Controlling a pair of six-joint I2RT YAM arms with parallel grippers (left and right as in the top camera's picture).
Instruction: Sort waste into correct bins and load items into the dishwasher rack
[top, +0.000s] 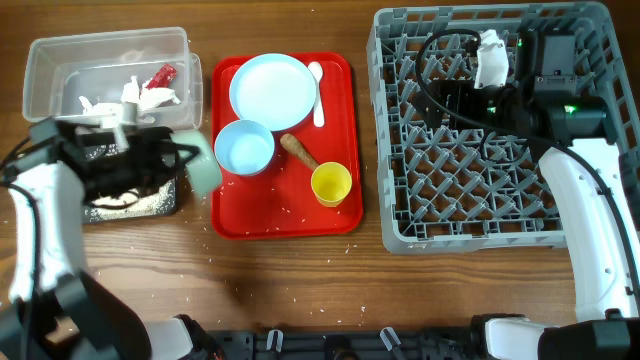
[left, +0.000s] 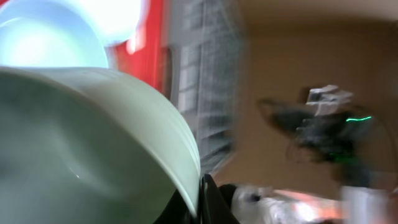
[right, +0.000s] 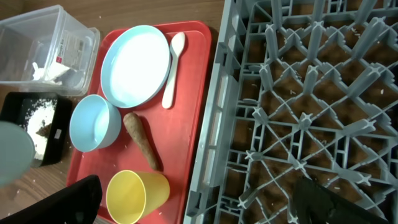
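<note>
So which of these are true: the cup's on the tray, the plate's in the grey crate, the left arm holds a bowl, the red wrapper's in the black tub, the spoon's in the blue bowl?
1. The yellow cup stands on the red tray. True.
2. The plate is already in the grey crate. False: it lies on the red tray.
3. The left gripper holds a pale green bowl. True.
4. The red wrapper lies in the black tub. False: it lies in the clear tub.
5. The spoon sits in the blue bowl. False: it lies on the tray beside the plate.
</note>
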